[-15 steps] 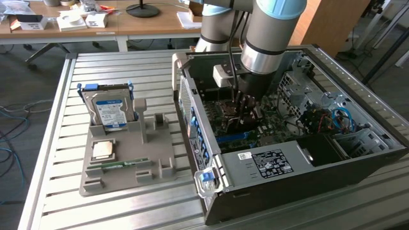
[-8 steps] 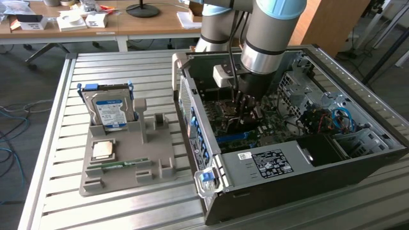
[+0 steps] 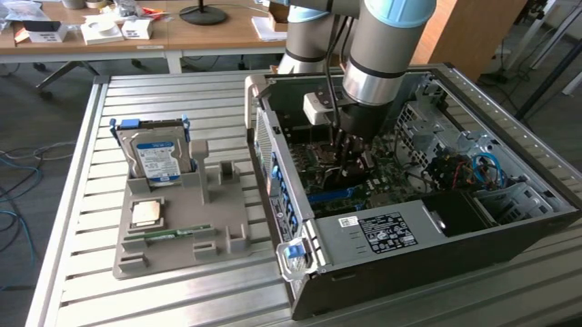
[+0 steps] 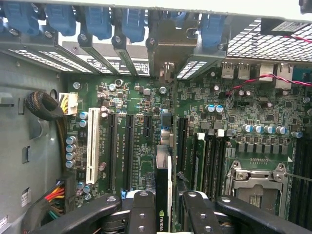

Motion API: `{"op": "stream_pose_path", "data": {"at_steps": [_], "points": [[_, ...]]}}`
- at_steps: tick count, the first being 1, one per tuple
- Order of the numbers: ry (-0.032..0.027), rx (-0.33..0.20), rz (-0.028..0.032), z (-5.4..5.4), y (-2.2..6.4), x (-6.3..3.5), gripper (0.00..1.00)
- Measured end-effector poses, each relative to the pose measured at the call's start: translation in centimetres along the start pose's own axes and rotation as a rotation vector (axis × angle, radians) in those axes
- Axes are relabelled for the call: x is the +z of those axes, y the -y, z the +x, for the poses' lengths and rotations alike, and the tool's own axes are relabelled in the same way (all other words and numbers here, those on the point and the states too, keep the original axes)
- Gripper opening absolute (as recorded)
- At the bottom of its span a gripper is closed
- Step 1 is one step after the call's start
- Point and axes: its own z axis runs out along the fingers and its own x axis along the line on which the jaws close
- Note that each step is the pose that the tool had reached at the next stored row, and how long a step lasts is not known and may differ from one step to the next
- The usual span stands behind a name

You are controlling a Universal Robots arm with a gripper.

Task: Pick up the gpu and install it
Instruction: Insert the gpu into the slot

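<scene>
At the exterior view's left, a slatted metal table carries a grey moulded parts tray. At the tray's far end a silver, blue-labelled hard drive stands upright in a blue-edged bracket. Nearer on the tray lie a small square processor chip and then a narrow green memory stick, set on edge in its groove. Just beside the tray, toward the exterior view's right, is an open black and grey computer case lying on its side with its interior facing up. The grey and pale-blue robot arm reaches down from the far side into the middle of the case. In the wrist view, the green motherboard has a long white expansion slot with parallel black slots beside it, a row of blue card latches along the far wall, and a metal-framed processor socket. The black two-fingered gripper is set narrow, with its jaws closed on the gpu, a thin black card seen edge-on with a small green logo. The gpu stands upright over the motherboard, in line with the black slots and between them and the memory slots. Whether its lower edge has entered a slot cannot be told. At the exterior view's right, blue cables loop inside the case.
</scene>
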Motion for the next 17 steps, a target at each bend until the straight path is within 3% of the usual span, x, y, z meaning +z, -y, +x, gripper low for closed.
{"op": "stream_pose_path", "data": {"at_steps": [7, 17], "points": [[0.0002, 0.0, 0.0, 0.0, 0.06, 0.0, 0.26], [-0.0001, 0.0, 0.0078, 0.0, 0.06, 0.0, 0.26]]}}
